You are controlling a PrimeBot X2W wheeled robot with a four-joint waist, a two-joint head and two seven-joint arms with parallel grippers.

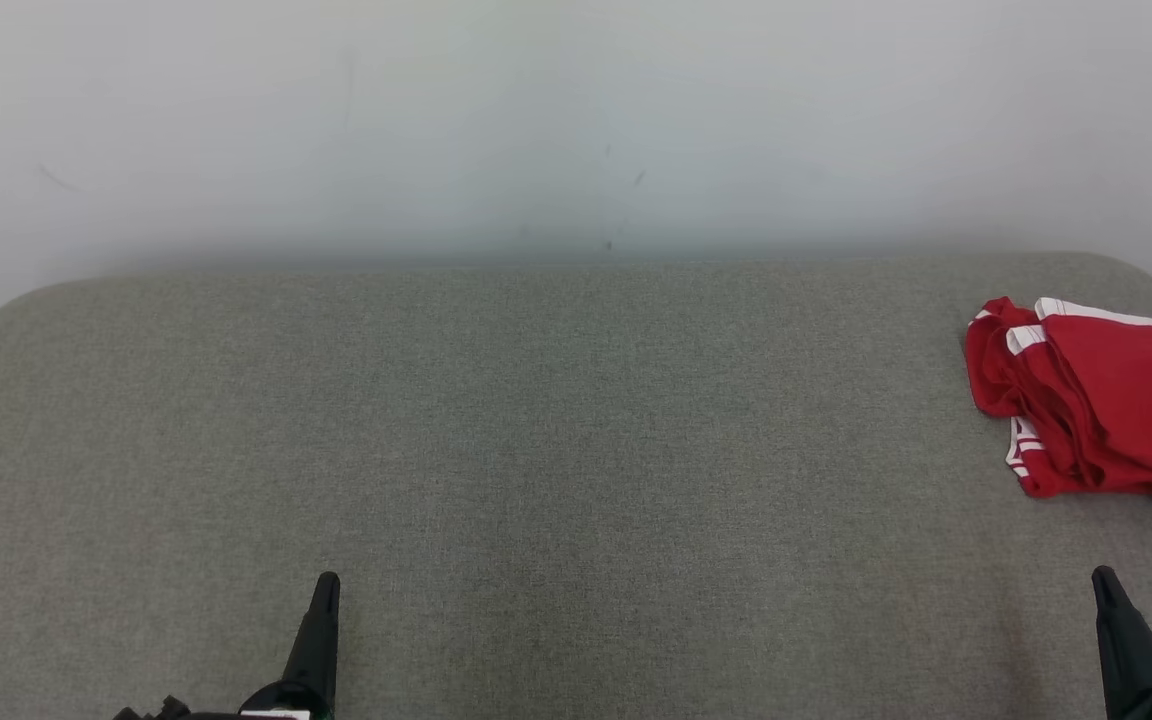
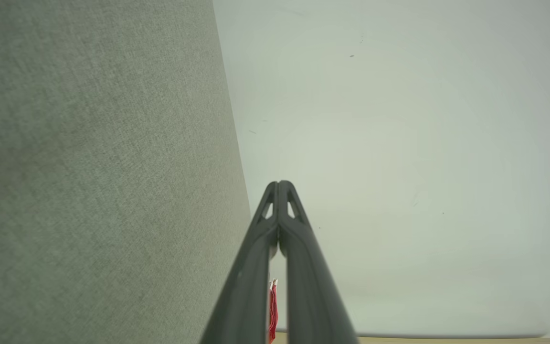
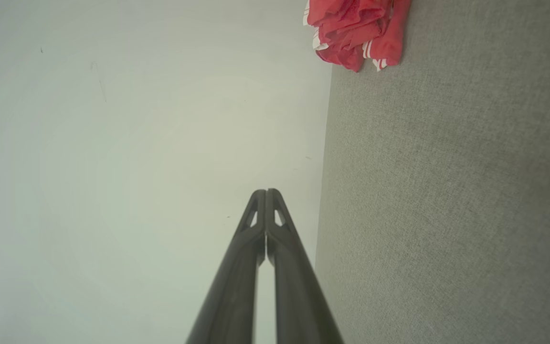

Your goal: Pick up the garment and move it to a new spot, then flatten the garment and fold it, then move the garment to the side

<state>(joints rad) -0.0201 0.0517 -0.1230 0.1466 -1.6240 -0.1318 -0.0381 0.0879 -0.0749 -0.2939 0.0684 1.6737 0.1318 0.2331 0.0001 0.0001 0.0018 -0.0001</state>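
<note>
A red garment [image 1: 1101, 405] with white stripes lies bunched and folded at the far right of the grey fabric surface [image 1: 556, 440]. In the right wrist view the garment [image 3: 354, 31] sits at the top, against the surface's edge. My left gripper [image 1: 327, 582] rests at the lower left, shut and empty, far from the garment. My right gripper [image 1: 1101, 578] rests at the lower right, shut and empty, a little nearer than the garment. The left gripper [image 2: 280, 184] and the right gripper [image 3: 266, 192] each show fingertips pressed together. A red sliver of the garment [image 2: 272, 308] peeks between the left fingers.
A pale wall [image 1: 576, 120] rises behind the surface's far edge. The surface has rounded far corners [image 1: 26, 305]. A thin tan strip [image 2: 447, 339] runs along the bottom of the left wrist view.
</note>
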